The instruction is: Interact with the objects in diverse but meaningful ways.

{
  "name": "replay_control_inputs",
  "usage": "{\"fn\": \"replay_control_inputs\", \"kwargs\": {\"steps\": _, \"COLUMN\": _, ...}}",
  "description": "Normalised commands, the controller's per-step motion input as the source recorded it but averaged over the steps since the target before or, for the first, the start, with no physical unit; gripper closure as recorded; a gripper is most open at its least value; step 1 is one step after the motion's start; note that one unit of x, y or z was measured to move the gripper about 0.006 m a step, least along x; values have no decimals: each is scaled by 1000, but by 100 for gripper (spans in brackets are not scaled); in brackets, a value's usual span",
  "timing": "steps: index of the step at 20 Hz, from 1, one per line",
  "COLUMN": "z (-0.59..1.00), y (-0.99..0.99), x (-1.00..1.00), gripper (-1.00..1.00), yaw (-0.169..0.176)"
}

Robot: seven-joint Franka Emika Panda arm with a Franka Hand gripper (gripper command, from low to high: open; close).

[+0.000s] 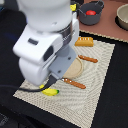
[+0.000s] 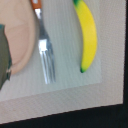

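Several toy foods are spread around, but the arm is moving well above the near end of the woven mat [image 1: 95, 75], right above the banana [image 1: 50, 92]. That banana lies flat on the mat beside the fork [image 2: 44, 50], close to it but not touching, with the round plate [image 2: 20, 47] on the fork's far side. Elsewhere, the bread loaf [image 1: 84, 42] sits at the mat's far edge and the tomato [image 1: 90, 12] rests in a dark pot [image 1: 91, 14] off the mat.

My guess is the banana is a light, hard plastic piece, smooth and a bit slick, so it may skid or roll if nudged. Its thick middle, taken across the narrow width, looks the safest place to pinch; the tapered green tip would likely slip out.

As for the jaws, I cannot tell how they stand. From the exterior view the arm's own body hides them, and the wrist view shows no fingers at all, only perhaps a dark blurred edge at one side. Nothing appears held, and nothing visibly touches the banana.
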Motion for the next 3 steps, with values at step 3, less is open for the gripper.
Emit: {"fn": "replay_control_inputs", "kwargs": {"steps": 3, "z": 33, "y": 587, "x": 117, "gripper": -100, "yaw": 126}}
